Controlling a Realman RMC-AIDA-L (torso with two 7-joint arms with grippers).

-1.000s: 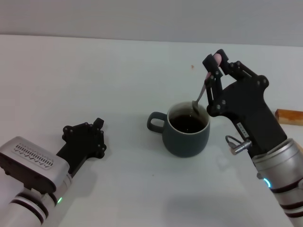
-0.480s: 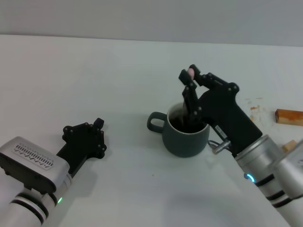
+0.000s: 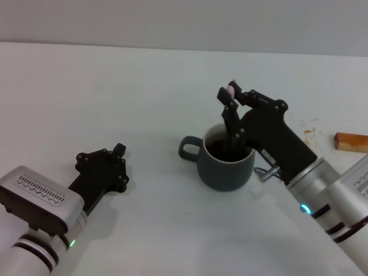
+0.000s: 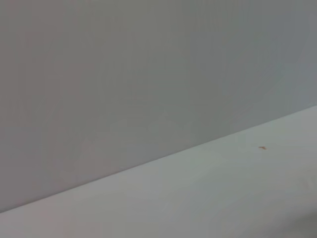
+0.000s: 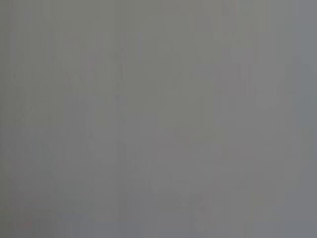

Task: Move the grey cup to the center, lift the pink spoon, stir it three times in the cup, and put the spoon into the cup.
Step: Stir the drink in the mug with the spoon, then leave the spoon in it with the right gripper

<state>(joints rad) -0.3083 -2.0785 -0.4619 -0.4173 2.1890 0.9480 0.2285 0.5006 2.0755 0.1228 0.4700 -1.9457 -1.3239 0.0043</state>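
The grey cup (image 3: 225,163) stands near the middle of the white table with its handle toward my left and dark liquid inside. My right gripper (image 3: 231,99) is over the cup's far rim, shut on the pink spoon (image 3: 230,89). Only the pink handle end shows between the fingers; the rest runs down into the cup behind the fingers. My left gripper (image 3: 118,161) rests on the table at the near left, apart from the cup. Both wrist views show only blank wall and table.
A tan wooden block (image 3: 351,141) lies at the right edge of the table, with small brown stains (image 3: 309,131) beside it. The white table (image 3: 115,98) stretches open to the left and far side.
My right gripper has swung left with the spoon, from the cup's right side to over its far rim, and the spoon's shaft has dropped behind the fingers. The left arm has not moved.
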